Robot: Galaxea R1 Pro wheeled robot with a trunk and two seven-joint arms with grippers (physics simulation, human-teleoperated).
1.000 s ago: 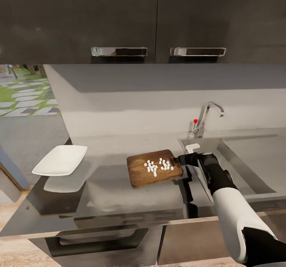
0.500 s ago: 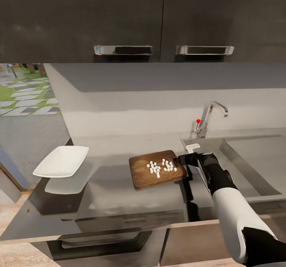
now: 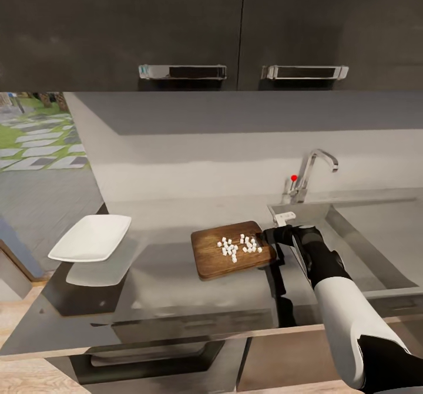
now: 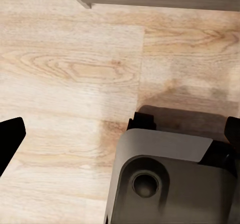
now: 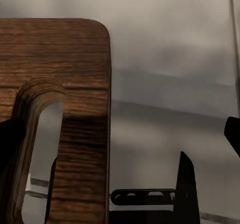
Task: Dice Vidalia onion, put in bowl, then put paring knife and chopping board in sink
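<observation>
The chopping board (image 3: 233, 250), strewn with onion dice (image 3: 238, 246), sits touching my right gripper (image 3: 269, 236). Its fingers don't grip it. My left gripper (image 4: 120, 134) is spread wide over the floor (image 4: 65, 73)

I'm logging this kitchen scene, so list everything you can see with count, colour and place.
chopping board: one, dark brown, on the countertop left of the sink.
diced onion: many small white cubes, on the board.
bowl: one, white, at the countertop's left end.
countertop: one, glossy dark grey.
sink: one, grey steel, right.
tap: one, chrome, red-tipped lever, behind the sink.
upper cabinets: two dark doors, chrome handles.
floor: light wood.
right end effector: black, at the board's right edge.
</observation>
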